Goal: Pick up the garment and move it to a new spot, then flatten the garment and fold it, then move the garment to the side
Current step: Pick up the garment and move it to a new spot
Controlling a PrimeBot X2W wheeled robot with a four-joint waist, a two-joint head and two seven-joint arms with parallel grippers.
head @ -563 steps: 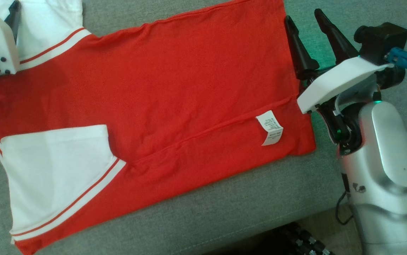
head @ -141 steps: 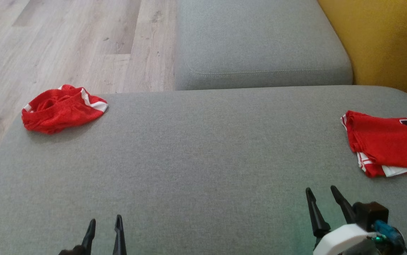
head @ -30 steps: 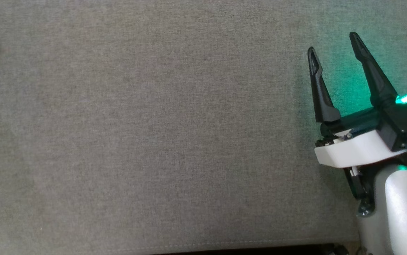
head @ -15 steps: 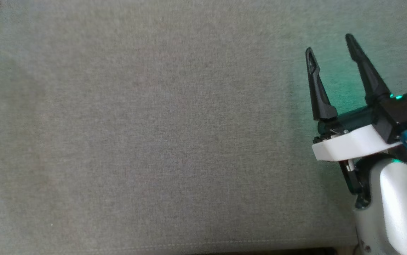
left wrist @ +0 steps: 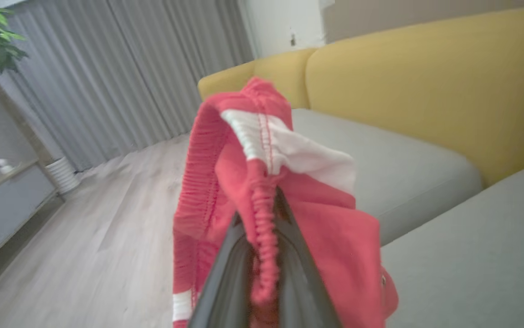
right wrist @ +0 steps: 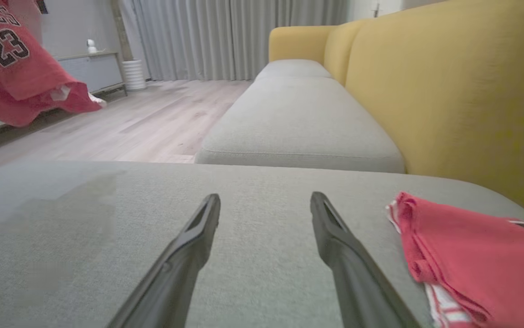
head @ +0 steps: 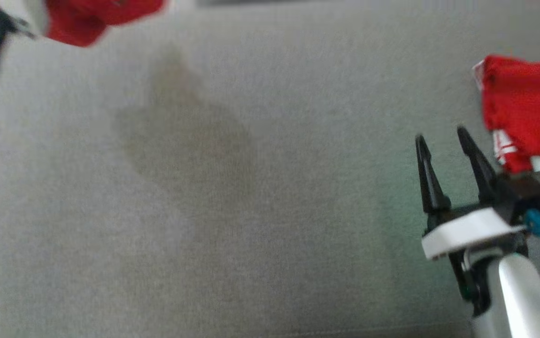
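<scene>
The garment [left wrist: 316, 218], a red piece with white trim and a gathered waistband, is being kept clamped between the closed fingers of the left gripper [left wrist: 259, 218]. The elastic edge is being pinched there while the rest is hanging bunched around the fingers. In the head view the garment [head: 96, 19] is being shown blurred at eleven o'clock, clear of the grey sofa cushion [head: 251, 263], and a soft shadow [head: 190, 141] is being cast on the fabric just towards ten o'clock of the centre. The right gripper [head: 441, 136] is being held at four o'clock above the cushion with its fingers apart, and nothing is being gripped by it. A second red garment [head: 523, 108], already folded, is lying at three o'clock, just beside that gripper at its one o'clock. The pick-up is being judged as done, since the cloth is off the sofa and firmly caught. The move to a new spot is being judged as only partly made, because the garment is not yet laid down anywhere. The wide bare stretch of cushion between the two grippers is being taken as the likely place for it. Spreading it flat, folding it and setting it aside are all being counted as left to do, and the empty right gripper is probably being kept ready for the spreading.
</scene>
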